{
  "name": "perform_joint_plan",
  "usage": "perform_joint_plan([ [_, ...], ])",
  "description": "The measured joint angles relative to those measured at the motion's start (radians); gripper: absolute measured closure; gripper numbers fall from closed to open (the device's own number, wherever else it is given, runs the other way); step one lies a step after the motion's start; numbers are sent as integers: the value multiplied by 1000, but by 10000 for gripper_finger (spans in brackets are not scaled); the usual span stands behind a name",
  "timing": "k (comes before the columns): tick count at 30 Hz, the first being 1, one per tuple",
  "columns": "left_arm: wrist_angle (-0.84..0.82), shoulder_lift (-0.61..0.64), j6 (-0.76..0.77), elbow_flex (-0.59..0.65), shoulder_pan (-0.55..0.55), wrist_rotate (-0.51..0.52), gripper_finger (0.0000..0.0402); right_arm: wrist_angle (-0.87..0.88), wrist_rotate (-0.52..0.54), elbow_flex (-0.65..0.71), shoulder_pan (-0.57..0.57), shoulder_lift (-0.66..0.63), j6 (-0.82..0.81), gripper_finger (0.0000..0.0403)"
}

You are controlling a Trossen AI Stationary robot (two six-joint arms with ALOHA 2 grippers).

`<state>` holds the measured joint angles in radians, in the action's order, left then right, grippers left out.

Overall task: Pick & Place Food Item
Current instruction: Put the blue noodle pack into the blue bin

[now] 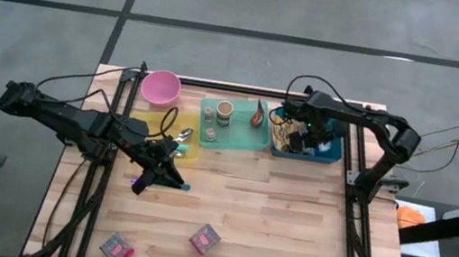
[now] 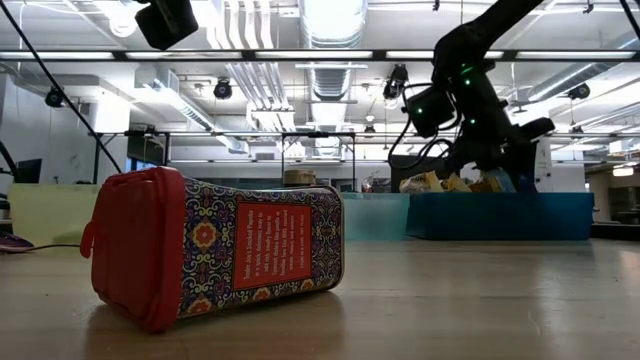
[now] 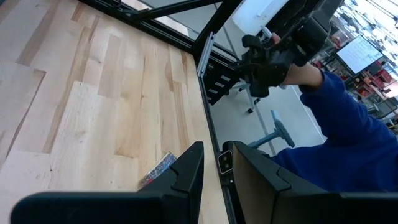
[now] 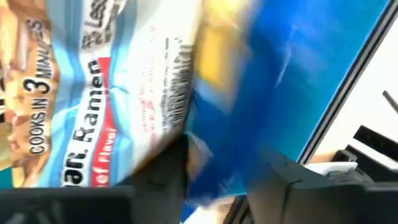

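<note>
A ramen packet (image 4: 93, 81), blue and white with printed text, lies among other packets in the blue bin (image 1: 332, 155) at the table's far right. My right gripper (image 4: 217, 162) points steeply down into this bin (image 4: 286, 68), open, with the packet's edge beside one finger and a blurred blue and yellow packet showing in the gap. It also shows over the bin from above (image 1: 300, 142). My left gripper (image 3: 214, 158) hovers over the table's middle left (image 1: 170, 174), tilted a little downward, its fingers a narrow gap apart with nothing between them. My right gripper has one finger (image 4: 163, 177) standing in front of the ramen packet's lower edge (image 4: 177, 134). Whether that finger touches the packet cannot be told. The blue and yellow packet sits between the two fingers.
A green tray (image 1: 256, 143) with cans, a yellow tray (image 1: 191, 152) and a pink bowl (image 1: 161, 87) stand along the far side. Two patterned red boxes (image 1: 206, 239) (image 1: 116, 248) lie near the front edge; one (image 2: 215, 250) fills the low view. A person's blue sleeve (image 3: 336, 118) shows beyond the table.
</note>
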<state>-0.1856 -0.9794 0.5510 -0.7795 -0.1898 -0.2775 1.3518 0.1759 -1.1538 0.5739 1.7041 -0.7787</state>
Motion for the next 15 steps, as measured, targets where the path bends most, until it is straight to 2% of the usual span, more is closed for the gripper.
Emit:
perform_joint_plan([
  [8, 0, 0, 0, 0, 0, 0, 308, 10, 2, 0, -7, -1, 15, 183],
  [15, 0, 0, 0, 0, 0, 0, 308, 147, -3, -1, -17, -39, 23, 156],
])
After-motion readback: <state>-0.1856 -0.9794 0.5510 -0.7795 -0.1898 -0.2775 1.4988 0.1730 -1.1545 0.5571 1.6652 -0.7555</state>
